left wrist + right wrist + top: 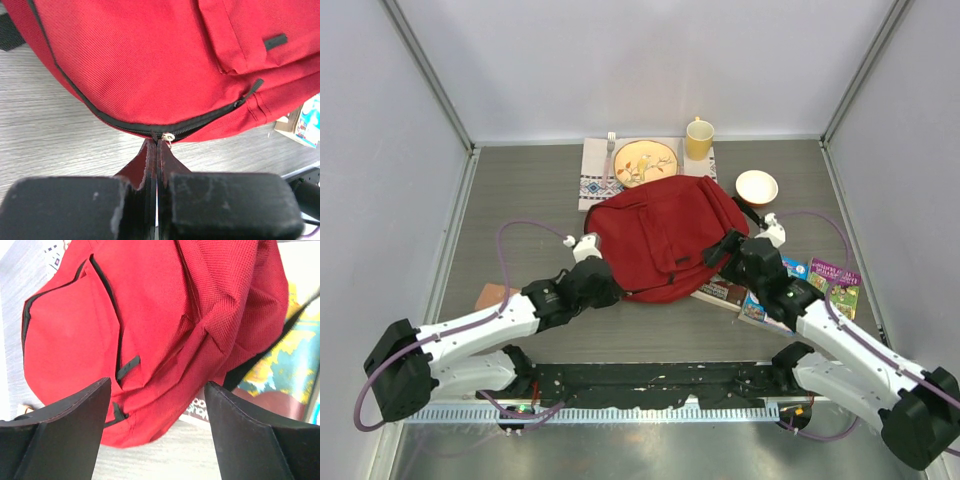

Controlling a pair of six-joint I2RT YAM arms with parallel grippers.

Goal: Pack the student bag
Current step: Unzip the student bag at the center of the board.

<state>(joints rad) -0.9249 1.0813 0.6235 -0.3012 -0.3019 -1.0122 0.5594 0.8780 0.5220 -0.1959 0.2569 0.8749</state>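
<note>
Two sets of matte black jaws: left gripper [157,142] clenched flat, tips at the curved black zipper [200,125] and small metal pull [168,137]; right gripper [157,385] released wide over the student bag [665,235], rumpled ribbed red fabric just ahead of both, overlapping glossy books [280,355].

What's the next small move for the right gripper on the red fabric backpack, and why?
Probably lower the open right gripper and pinch the red fabric backpack at its bunched fold to brace it. The left gripper is shut at the black zipper's silver pull, while the right one only hangs open over the bag.
</note>
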